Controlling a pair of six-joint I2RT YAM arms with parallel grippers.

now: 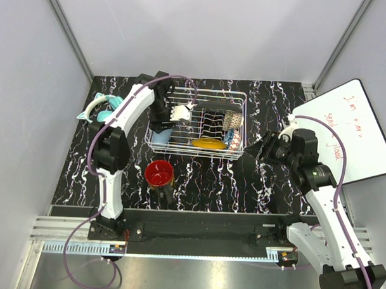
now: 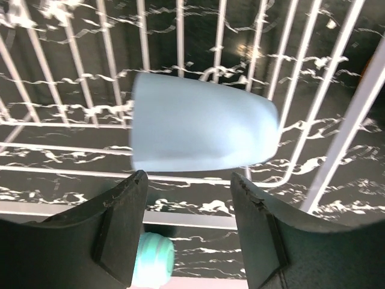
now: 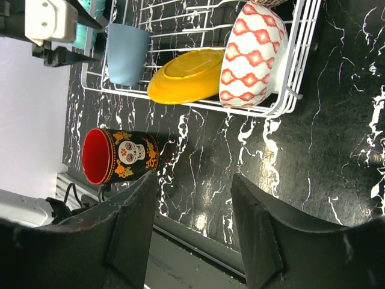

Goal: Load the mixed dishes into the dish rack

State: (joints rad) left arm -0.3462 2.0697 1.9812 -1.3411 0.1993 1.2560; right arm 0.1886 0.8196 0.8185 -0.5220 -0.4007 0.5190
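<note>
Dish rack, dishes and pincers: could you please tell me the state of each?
Light blue cup, inside the dish rack, not gripped.
Dark mug, upright on the table, outside the dish rack.
Mustard-yellow plate, tilted inside the dish rack.
Lattice bowl, on edge inside the dish rack.
Left pincer, open, empty.
Right pincer, open, empty.

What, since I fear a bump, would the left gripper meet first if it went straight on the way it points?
The light blue cup, sitting in the dish rack dead ahead of the open left gripper; how near it is I cannot tell.
</note>
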